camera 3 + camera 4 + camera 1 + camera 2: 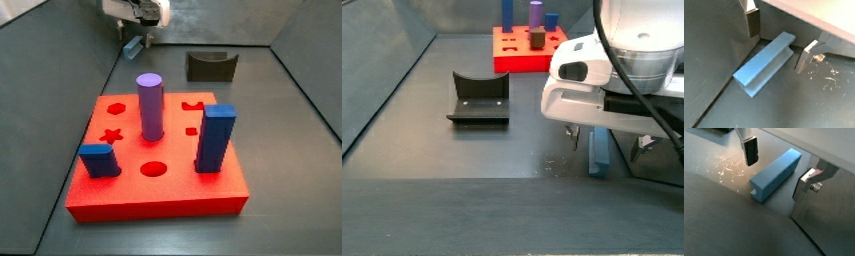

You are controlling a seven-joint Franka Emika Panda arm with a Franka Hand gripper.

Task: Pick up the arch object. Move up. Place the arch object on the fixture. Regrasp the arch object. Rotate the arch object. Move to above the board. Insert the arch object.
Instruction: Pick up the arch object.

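Gripper [777, 42] jaws spread wide (gripping nothing) astride arch object [765, 64] lying on floor

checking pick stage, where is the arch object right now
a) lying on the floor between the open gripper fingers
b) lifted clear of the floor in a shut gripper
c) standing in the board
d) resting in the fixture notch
a: in both wrist views the arch object lies flat on the floor with the gripper fingers apart on either side, not touching it.

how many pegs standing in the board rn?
3 on the board: purple cylinder mid, tall blue peg right, short blue peg front-left. Claw open astride the arch object, off the board.
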